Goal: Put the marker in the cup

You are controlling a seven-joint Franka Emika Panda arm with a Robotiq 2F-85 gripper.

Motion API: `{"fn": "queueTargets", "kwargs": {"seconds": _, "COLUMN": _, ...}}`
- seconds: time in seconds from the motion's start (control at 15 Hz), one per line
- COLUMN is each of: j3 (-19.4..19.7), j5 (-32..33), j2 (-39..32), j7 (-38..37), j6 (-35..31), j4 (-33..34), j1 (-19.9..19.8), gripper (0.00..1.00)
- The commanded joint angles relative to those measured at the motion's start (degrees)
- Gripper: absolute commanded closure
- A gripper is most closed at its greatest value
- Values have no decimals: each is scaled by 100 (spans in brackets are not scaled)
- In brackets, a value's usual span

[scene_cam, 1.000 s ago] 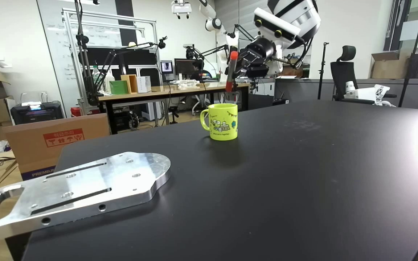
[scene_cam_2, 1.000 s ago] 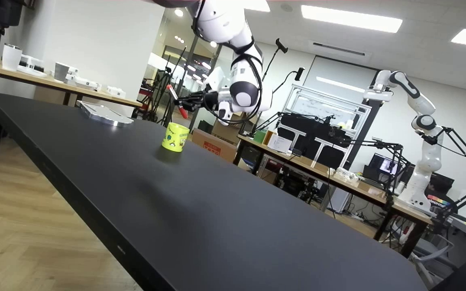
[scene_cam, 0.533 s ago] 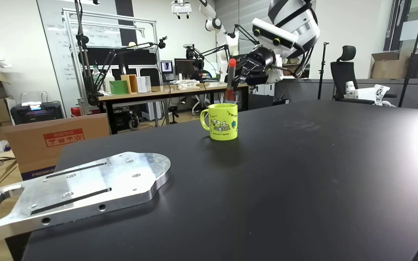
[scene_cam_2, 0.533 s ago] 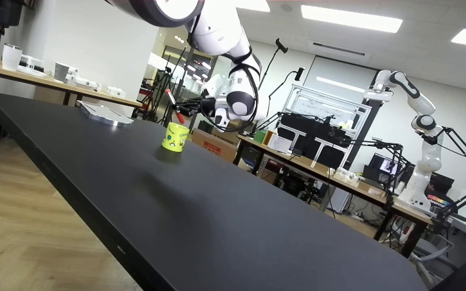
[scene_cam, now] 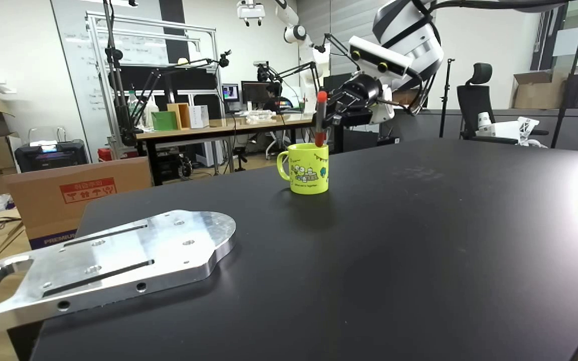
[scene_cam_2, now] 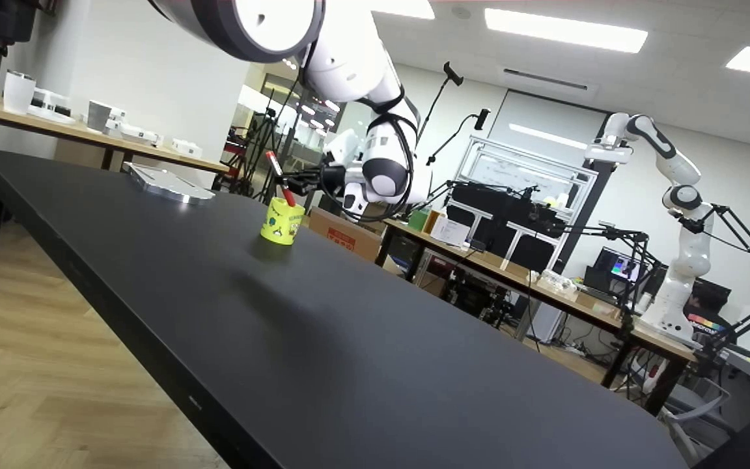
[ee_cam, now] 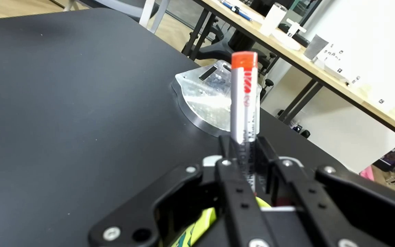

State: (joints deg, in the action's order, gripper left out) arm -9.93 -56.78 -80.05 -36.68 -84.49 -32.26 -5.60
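Note:
The marker (scene_cam: 320, 116) has a pale barrel with red at both ends. My gripper (ee_cam: 243, 151) is shut on its barrel, with the pads on either side. The marker stands near upright in an exterior view and tilted in an exterior view (scene_cam_2: 278, 172). The yellow-green cup (scene_cam: 309, 173) stands upright on the dark table, handle to the side. The marker's lower red end is at the cup's mouth, overlapping the rim in both exterior views. In the wrist view the cup (ee_cam: 201, 226) shows only in part behind the fingers, and the marker's lower end is mostly hidden.
A silver metal plate (scene_cam: 143, 250) lies on the dark table (scene_cam: 394, 276); it also shows beyond the gripper in the wrist view (ee_cam: 204, 99). A cardboard box (scene_cam: 78, 200) stands past the table's edge. The table's long edge (scene_cam_2: 121, 326) shows in an exterior view.
The gripper has come down with the marker held in it. The marker's lower end has gone from above the cup to the level of its rim. The cup has not moved.

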Motion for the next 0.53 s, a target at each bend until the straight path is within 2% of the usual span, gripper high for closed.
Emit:
{"fn": "queueTargets", "kwargs": {"seconds": 0.0, "j3": -63, "j5": -27, "j2": -295, "j7": -352, "j6": 111, "j4": 497, "j1": -19, "gripper": 95}}
{"fn": "queueTargets", "kwargs": {"seconds": 0.47, "j3": -173, "j5": 30, "j2": -232, "j7": -266, "j6": 16, "j4": 363, "j1": -66, "gripper": 95}}
